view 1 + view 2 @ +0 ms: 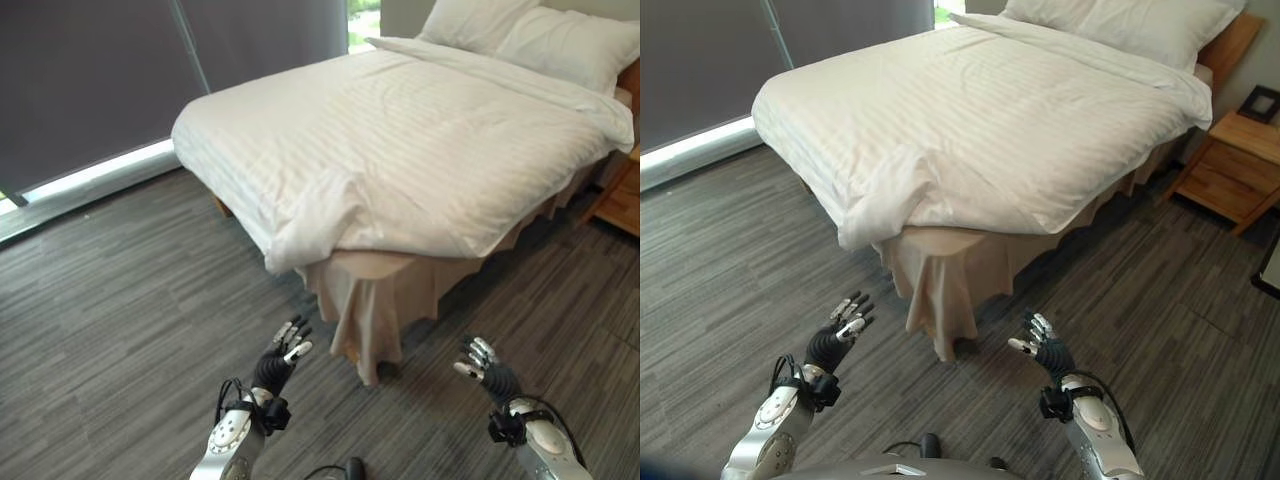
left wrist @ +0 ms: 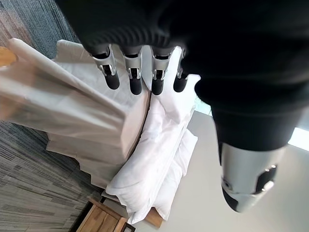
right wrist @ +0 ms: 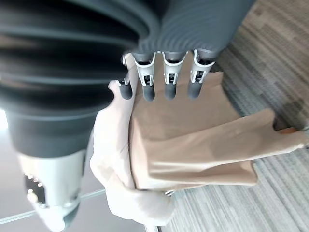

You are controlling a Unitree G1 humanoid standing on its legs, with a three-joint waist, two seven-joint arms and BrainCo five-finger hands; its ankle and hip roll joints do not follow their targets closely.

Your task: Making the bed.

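1. The bed [image 1: 970, 130] is cut off at its head end: the pillows [image 1: 1140, 25] run past the frame's top edge, and the wooden headboard [image 1: 1230, 45] shows as a corner only.
2. The white duvet [image 1: 400, 150] covers the mattress but is folded back from the near corner, where a beige bed skirt [image 1: 940, 285] drops to the grey floor [image 1: 730, 290]; what lies under the skirt is hidden.
3. A wooden nightstand [image 1: 1230, 165] stands beside the bed on the robot's right, with a dark framed object on it too small to make out.
4. The left hand [image 1: 835, 340] hovers above the floor short of the bed corner, fingers [image 2: 135, 79] straight and spread, holding nothing.
5. The right hand [image 1: 1040, 350] is likewise raised on the other side of the corner, fingers [image 3: 169, 82] loosely extended and empty.
6. The duvet lies well apart from both hands, up and ahead of the fingertips; neither touches the cloth.
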